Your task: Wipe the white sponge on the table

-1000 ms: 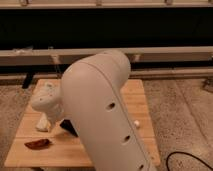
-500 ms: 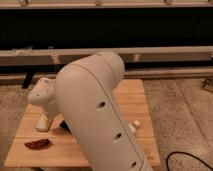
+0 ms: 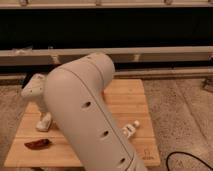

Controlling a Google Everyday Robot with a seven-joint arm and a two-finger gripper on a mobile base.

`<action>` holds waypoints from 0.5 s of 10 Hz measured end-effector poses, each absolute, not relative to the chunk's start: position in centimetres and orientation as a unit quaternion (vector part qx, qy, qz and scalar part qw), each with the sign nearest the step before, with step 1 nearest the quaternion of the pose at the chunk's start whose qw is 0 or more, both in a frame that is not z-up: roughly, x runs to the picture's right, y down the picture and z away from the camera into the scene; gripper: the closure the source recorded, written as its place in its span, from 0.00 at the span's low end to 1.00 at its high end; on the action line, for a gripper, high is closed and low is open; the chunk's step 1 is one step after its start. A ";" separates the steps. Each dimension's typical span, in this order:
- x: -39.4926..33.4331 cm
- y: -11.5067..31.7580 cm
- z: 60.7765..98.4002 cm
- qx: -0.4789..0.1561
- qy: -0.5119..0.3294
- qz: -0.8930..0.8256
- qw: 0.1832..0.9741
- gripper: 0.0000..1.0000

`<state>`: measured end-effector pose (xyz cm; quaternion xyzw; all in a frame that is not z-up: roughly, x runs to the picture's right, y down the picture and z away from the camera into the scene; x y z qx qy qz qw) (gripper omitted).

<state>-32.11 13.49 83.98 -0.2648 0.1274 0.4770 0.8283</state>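
A dark back wall (image 3: 105, 30) crossed by pale horizontal rails (image 3: 160, 52) and a speckled floor (image 3: 180, 110) frame the scene. In front of them we see the robot's cream arm link (image 3: 90, 110), dotted with small round holes. It fills the middle of the view and hides much of the table (image 3: 127, 97), a rectangular bamboo-coloured top of glued strips with a small dark mark (image 3: 146, 156) in its near right corner.

Over the past second the arm has swung a little, and its lower part now covers less of the table's right side. The wrist has drifted leftward and the tip has moved left with it. The gripper (image 3: 44, 120) points down, at or just above the wood near the left edge, and we cannot tell its state.

A white tube-like object with dark marks (image 3: 131, 130), behind the arm a second ago, now lies in view just right of it. A flat dark reddish piece (image 3: 37, 144) rests near the front left corner, unmoved. The white sponge (image 3: 42, 127) appears to be the pale bit under the gripper tip, touching the table, though we cannot clearly separate it from the gripper.

We cannot judge whether the wiping is under way, since neither the gripper's state nor whether it is clear of the table can be made out.
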 end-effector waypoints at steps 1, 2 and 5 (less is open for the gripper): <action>-32.7 13.1 84.2 -0.265 0.125 0.479 0.827 0.20; -33.3 12.7 84.5 -0.265 0.123 0.482 0.826 0.20; -35.7 12.9 85.0 -0.273 0.122 0.472 0.829 0.20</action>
